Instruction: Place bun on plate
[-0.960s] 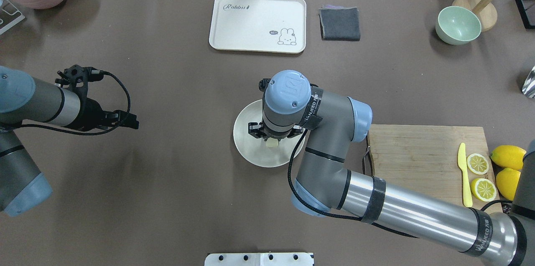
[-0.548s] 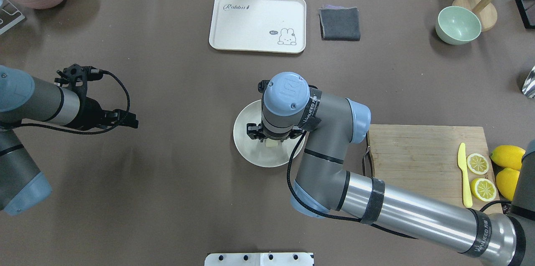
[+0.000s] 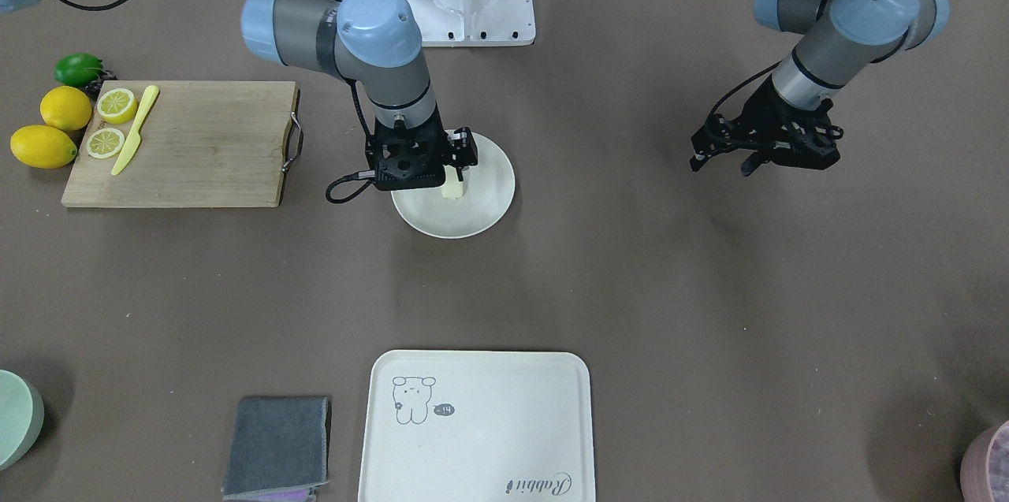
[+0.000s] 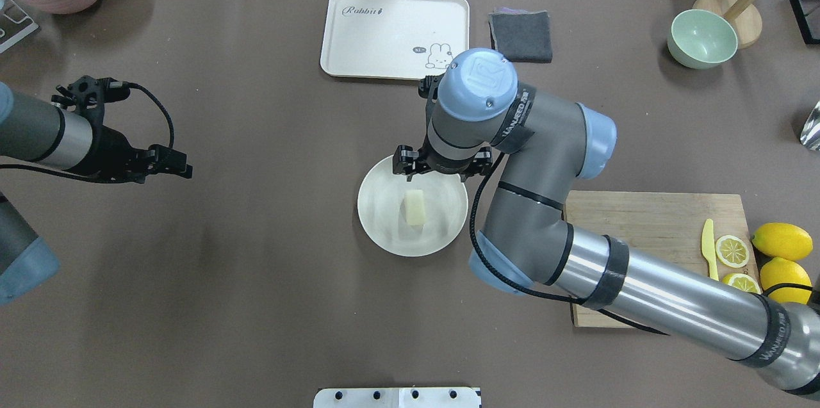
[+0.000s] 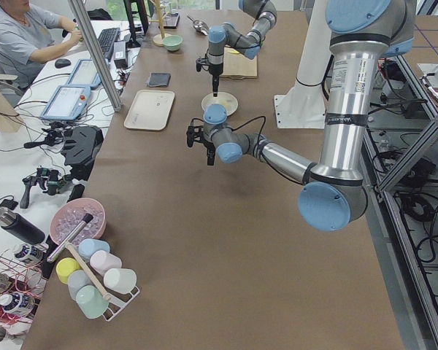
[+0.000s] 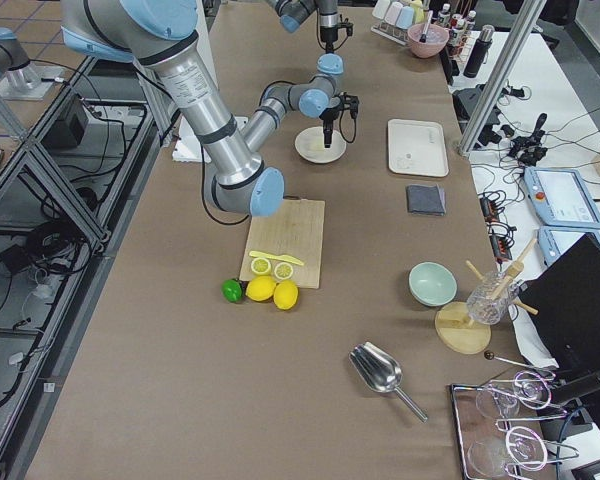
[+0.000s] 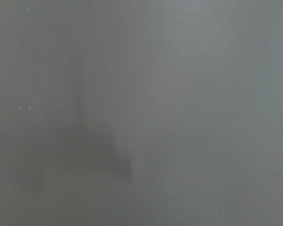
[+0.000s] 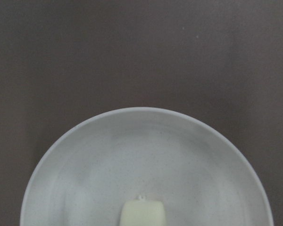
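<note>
The bun (image 4: 414, 209) is a small pale cream block lying free near the middle of the round off-white plate (image 4: 384, 232). In the right wrist view the bun (image 8: 142, 214) sits at the bottom edge on the plate (image 8: 108, 155), with no fingers touching it. My right gripper (image 3: 461, 159) hangs just above the plate's tray-side half, open and holding nothing; in the overhead view its wrist hides the fingertips. Far off to the side, my left gripper (image 4: 176, 164) hovers open and empty over bare table.
A cream tray (image 4: 394, 33) and a folded grey cloth (image 4: 521, 36) lie beyond the plate. A wooden cutting board (image 4: 640, 235) with a yellow knife (image 4: 707, 248), lemon slices and whole lemons (image 4: 781, 240) lies to the right. A mint bowl (image 4: 701, 38) stands far right.
My right gripper let go of the bun, rose and drew back toward the tray, leaving the bun lying on the plate. The left arm pulled a little further left.
</note>
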`<state>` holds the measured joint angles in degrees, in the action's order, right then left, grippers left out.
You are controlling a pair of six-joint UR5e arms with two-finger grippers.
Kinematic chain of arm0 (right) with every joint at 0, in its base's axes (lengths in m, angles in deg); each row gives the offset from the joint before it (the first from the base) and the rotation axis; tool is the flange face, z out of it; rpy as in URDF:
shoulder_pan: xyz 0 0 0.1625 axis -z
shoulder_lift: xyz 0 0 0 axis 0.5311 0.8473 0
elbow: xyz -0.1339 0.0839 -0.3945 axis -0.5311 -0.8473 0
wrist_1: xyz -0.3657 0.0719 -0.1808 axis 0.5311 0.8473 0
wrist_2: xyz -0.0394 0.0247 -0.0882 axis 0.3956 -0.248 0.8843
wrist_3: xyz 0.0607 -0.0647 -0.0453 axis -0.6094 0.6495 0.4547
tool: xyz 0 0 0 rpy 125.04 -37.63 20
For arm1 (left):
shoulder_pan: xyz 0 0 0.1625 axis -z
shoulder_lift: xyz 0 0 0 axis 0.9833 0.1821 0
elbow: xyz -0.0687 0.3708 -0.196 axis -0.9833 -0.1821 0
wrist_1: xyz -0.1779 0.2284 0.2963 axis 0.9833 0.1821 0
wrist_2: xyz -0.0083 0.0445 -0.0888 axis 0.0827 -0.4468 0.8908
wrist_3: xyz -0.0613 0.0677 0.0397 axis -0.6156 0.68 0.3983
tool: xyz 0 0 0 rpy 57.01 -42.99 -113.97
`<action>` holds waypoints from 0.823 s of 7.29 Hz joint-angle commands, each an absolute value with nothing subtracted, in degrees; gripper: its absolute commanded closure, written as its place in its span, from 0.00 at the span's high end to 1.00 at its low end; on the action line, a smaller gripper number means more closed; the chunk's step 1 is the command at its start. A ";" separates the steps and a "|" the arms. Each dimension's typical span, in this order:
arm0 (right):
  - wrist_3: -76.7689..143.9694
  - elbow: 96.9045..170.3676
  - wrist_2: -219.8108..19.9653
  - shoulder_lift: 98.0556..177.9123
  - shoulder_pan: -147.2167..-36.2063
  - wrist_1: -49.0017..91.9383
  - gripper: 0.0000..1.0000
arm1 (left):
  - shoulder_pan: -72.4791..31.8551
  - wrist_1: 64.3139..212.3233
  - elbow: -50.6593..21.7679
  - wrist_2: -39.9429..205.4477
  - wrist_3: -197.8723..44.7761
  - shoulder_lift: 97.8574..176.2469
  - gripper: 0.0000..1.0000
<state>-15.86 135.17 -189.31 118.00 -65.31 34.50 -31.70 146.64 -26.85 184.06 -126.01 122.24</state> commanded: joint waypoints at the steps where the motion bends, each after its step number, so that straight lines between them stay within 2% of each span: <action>1: -4.72 147.03 -191.15 129.35 -70.90 40.79 1.00 | -26.36 146.49 -27.27 185.67 -116.31 117.59 0.97; 4: 24.68 147.87 -197.12 144.94 -86.25 40.43 1.00 | -10.82 145.97 -26.93 197.13 -92.38 103.27 0.97; 6: 43.68 142.98 -201.06 151.30 -97.33 40.44 1.00 | -3.34 146.14 -22.72 198.32 -83.95 99.37 0.97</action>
<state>31.86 146.06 -198.38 147.36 -90.29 40.47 -8.10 146.13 -24.83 196.96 -91.17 102.06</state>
